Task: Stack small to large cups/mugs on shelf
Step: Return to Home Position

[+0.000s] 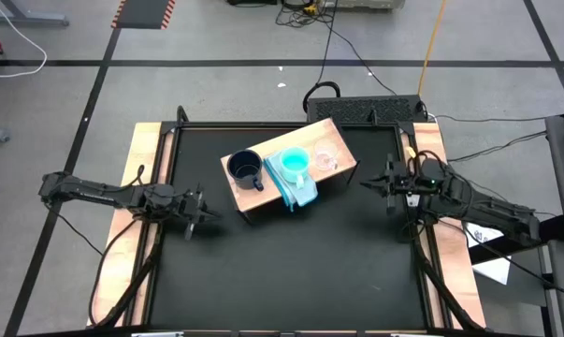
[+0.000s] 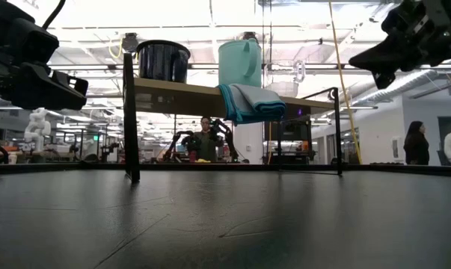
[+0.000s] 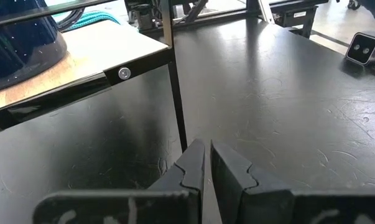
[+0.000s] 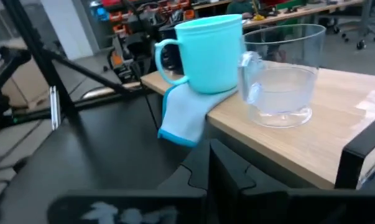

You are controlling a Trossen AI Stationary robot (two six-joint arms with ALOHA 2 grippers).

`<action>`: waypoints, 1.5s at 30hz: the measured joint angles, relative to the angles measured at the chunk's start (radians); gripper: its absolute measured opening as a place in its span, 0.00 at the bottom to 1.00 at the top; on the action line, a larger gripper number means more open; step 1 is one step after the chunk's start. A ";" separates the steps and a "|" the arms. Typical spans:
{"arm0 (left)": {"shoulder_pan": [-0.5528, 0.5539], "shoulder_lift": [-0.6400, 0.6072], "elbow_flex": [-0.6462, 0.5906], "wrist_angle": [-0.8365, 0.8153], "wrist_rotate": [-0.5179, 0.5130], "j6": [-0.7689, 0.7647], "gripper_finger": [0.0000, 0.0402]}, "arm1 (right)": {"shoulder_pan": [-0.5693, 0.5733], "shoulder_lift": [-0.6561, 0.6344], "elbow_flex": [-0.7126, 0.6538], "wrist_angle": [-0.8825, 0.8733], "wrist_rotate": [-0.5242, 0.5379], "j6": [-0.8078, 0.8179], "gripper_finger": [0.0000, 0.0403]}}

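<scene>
Shelf (image 1: 263, 198) holds navy mug (image 1: 245, 168) at L end, turquoise cup (image 1: 294, 161) mid on cloth (image 1: 298, 190), glass mug (image 1: 325, 157) at R end. L gripper (image 1: 207, 213) hangs off shelf's L-front corner. R gripper (image 1: 368, 184) is beside the R end, nearer. Both fingers pressed together, empty. Home lies outward, away from shelf.

A shelf (image 4: 299, 149) of pale, matt wood with visible grain stands on thin black metal legs (image 3: 178, 93). The dark mug (image 3: 16, 46) is glossy, with fine pale speckles. The turquoise cup (image 4: 209, 56) is smooth with a soft sheen, possibly plastic. The glass mug (image 4: 280, 78) is clear and shiny. The pale blue cloth (image 4: 184, 115) looks soft and matt. The black table (image 3: 287, 106) is matt and finely scratched. The left gripper (image 3: 207, 146) is dark and matt.
</scene>
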 joint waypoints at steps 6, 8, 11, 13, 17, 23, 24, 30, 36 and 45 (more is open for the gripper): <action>0.000 0.000 0.000 0.000 0.003 0.000 0.08 | 0.058 -0.002 0.000 -0.031 0.019 -0.030 0.00; 0.000 0.000 0.000 0.000 0.003 0.000 0.08 | 0.086 -0.003 -0.001 -0.049 0.063 -0.051 0.00; 0.000 0.000 0.000 0.000 0.004 0.000 0.08 | 0.131 -0.003 -0.027 -0.026 0.122 -0.073 0.00; 0.000 0.000 0.000 0.000 0.004 0.001 0.08 | 0.157 -0.003 -0.053 0.008 0.149 -0.082 0.00; 0.000 0.000 0.000 -0.001 0.004 0.001 0.08 | 0.188 -0.002 -0.106 0.086 0.163 -0.085 0.00; 0.000 0.000 0.000 -0.002 0.004 0.001 0.08 | 0.219 -0.002 -0.154 0.133 0.164 -0.104 0.00; 0.000 0.000 0.000 -0.002 0.004 0.001 0.08 | 0.223 -0.002 -0.163 0.146 0.164 -0.104 0.00; 0.000 0.000 0.000 -0.003 0.003 0.000 0.08 | 0.247 -0.002 -0.227 0.215 0.178 -0.122 0.00; 0.000 0.000 0.000 -0.003 0.003 0.000 0.08 | 0.258 -0.001 -0.261 0.252 0.175 -0.138 0.00; 0.000 0.000 0.000 0.000 0.003 -0.014 0.08 | 0.258 -0.002 -0.264 0.260 0.172 -0.174 0.00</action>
